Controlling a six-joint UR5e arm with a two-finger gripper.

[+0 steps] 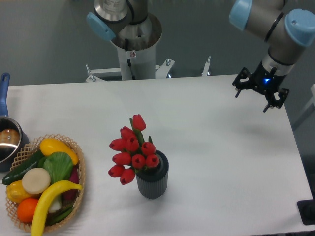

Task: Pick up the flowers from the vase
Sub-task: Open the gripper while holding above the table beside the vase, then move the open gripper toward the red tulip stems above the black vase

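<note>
The flowers (pixel 131 150), a bunch of red tulip buds with green stems, stand in the vase (pixel 152 181), a small dark grey ribbed pot near the middle front of the white table. The bunch leans to the left over the vase's rim. My gripper (pixel 261 93) hangs above the table's far right corner, well away from the flowers. Its black fingers are spread apart and hold nothing.
A wicker basket (pixel 78 167) of colourful fruit and vegetables sits at the front left. A blue-handled metal saucepan (pixel 7 140) stands at the left edge behind it. The arm's base column (pixel 138 54) rises behind the table's far edge.
</note>
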